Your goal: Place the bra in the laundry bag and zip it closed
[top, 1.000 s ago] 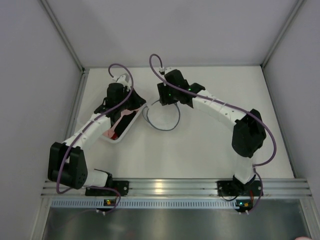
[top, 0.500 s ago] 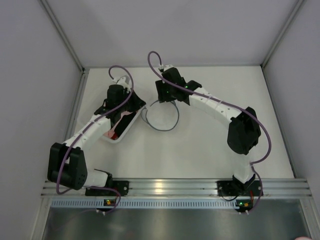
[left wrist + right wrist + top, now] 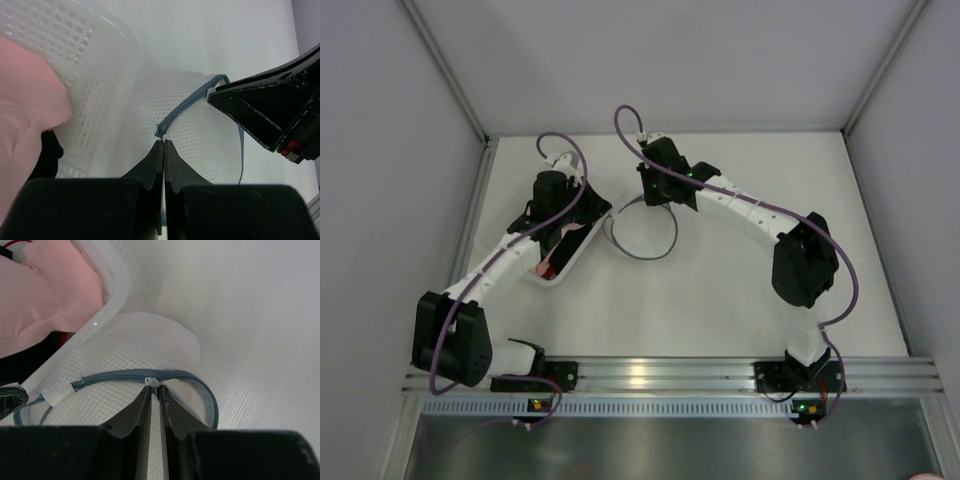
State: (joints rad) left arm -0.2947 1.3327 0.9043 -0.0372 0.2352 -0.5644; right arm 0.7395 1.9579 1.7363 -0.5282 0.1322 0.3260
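Note:
The laundry bag point(image 3: 642, 236), a round white mesh pouch with a blue-grey zipper rim, lies flat mid-table beside the bin. My left gripper point(image 3: 598, 214) is shut on the bag's rim at its left side, pinching the zipper tape end point(image 3: 162, 131). My right gripper point(image 3: 646, 201) is at the bag's far edge, shut on the small white zipper pull point(image 3: 151, 382). The zipper point(image 3: 110, 378) is closed left of the pull and gapes open to its right. The bra is hidden inside the mesh; only pale fabric point(image 3: 184, 393) shows in the gap.
A clear plastic bin point(image 3: 572, 258) sits against the bag's left side, holding a pink cloth point(image 3: 25, 100) and a black-and-red item point(image 3: 47, 152). Its rim point(image 3: 116, 287) touches the bag. Cage walls stand at the left, right and back.
The right arm's elbow has swung left and its wrist has crept a little left along the bag's far rim. The left arm and the bag have hardly moved.

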